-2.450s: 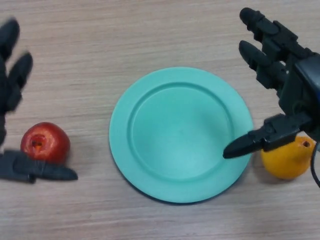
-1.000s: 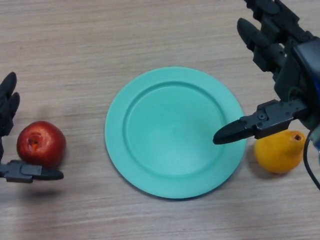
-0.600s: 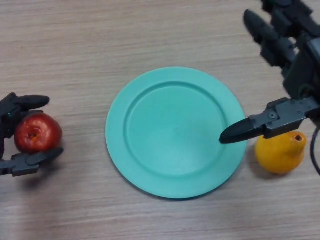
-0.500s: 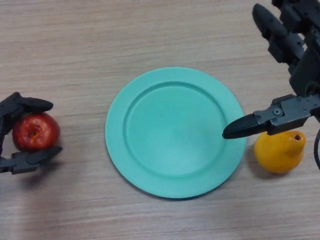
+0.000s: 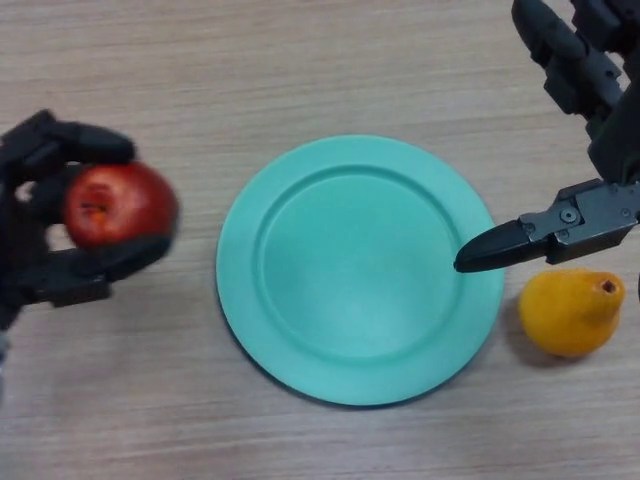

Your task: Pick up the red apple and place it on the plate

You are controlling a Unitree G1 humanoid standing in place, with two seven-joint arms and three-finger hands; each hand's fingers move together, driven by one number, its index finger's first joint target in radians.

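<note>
The left hand [image 5: 45,235] curls round the red apple [image 5: 118,203] left of the plate [image 5: 300,360] — firm, smooth, probably apt to roll, so best gripped across its widest part — while the right hand [image 5: 590,120] hangs open.

left robot hand [image 5: 40,215] at nine o'clock: matte black, thick blocky segmented fingers with rounded tips. right robot hand [image 5: 590,150] at two o'clock: same black casing, chunky ridged fingers, a tapering pointed thumb with small screws.
</note>
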